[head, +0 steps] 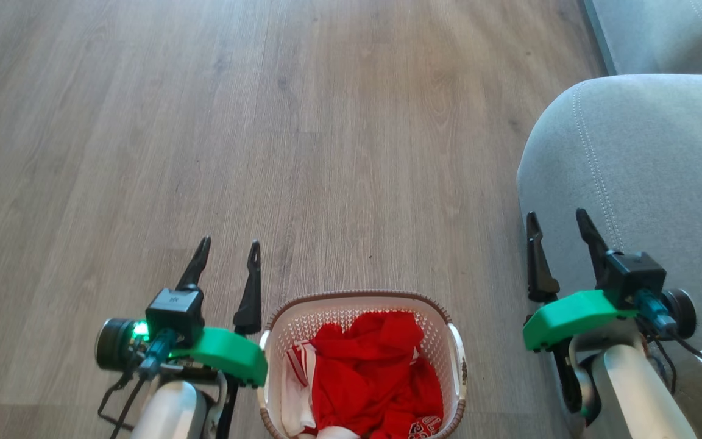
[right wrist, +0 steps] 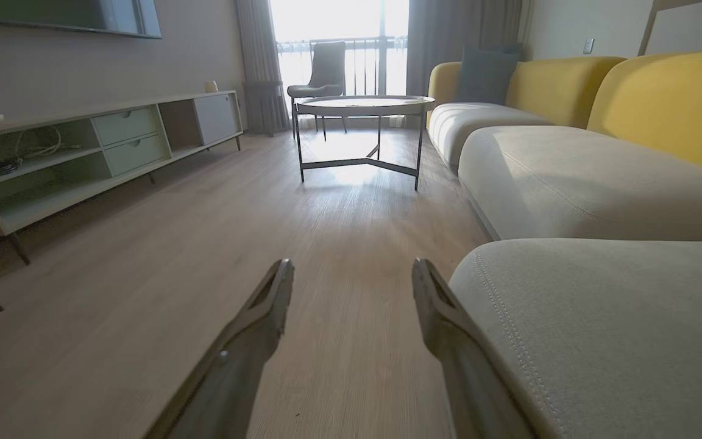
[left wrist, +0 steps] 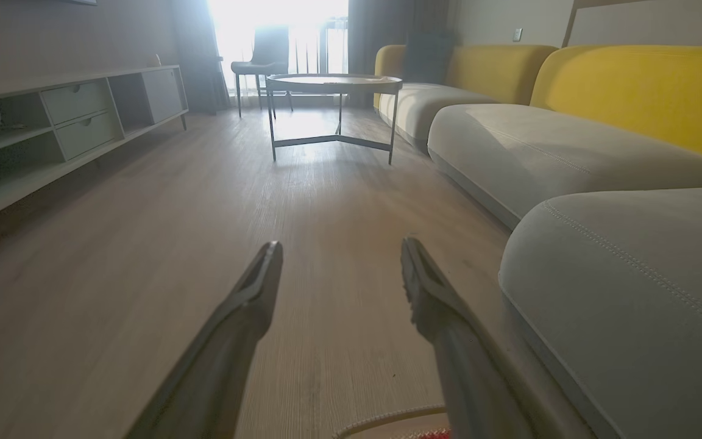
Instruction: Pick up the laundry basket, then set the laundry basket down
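While the laundry basket (head: 357, 295) sat upright on the wood floor (head: 265, 122) at the bottom centre of the head view, an arm stood on each side of it w/ nothing held. L jaws were spread, fingers (head: 249, 299) just beside the basket's L rim. R jaws were spread too, fingers (head: 537, 268) well apart from the basket and over the edge of the grey sofa seat (head: 643, 171). Judged: one arm per side suits a two-handed lift by the handles, but neither had reached one yet. Basket was heaped w/ red clothes (head: 381, 366) plus some white fabric (head: 295, 396); a soft load, prob. light, which could slide if tipped.

Left wrist view: L jaws pointed out along the floor, gap wide, nothing betw. them. A sliver of braided rim (left wrist: 387, 419) and red cloth showed at the bottom edge, so the basket lay below and off to one side, not in the gap. Sofa was near on that side. A low cabinet (left wrist: 70, 116), round coffee table (left wrist: 333, 82) and chair (left wrist: 265, 58) stood well off toward the bright window.

Right wrist view: same wide, unfilled gap. The sofa seat crowded one finger; couldn't tell if touching. That cushion looked the main thing in the way, as the R arm must swing in toward the basket w/o snagging it.
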Robot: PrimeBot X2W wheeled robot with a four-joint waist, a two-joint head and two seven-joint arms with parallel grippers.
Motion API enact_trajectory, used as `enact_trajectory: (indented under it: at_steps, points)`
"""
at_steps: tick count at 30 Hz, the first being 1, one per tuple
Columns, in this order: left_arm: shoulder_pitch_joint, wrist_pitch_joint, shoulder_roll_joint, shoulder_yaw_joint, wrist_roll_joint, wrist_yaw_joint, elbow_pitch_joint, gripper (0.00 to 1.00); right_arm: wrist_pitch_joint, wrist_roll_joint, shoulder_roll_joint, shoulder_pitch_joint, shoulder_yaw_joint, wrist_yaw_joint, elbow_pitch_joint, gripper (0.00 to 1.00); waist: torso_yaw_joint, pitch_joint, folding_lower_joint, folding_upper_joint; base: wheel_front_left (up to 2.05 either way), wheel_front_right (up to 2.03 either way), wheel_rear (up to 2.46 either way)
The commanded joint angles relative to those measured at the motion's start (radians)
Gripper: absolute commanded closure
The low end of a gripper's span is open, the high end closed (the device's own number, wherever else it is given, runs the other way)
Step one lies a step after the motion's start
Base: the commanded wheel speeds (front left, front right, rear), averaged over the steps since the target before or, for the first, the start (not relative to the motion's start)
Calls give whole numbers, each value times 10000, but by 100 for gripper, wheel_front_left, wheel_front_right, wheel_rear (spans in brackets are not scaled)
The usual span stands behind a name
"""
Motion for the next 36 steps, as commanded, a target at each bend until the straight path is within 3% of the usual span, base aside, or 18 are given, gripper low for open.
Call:
enact_trajectory:
  at_steps: [1,36]
  points:
    - [-325,-44,-31,417,-61,-127,-15,0,-49,82,-81,-210,295,69,-193,0,-7,-12,0,-1,0,0,0]
    - [-509,-44,-48,138,-393,-85,695,0,-49,-33,-81,-312,425,69,410,0,59,-13,0,-1,0,0,0]
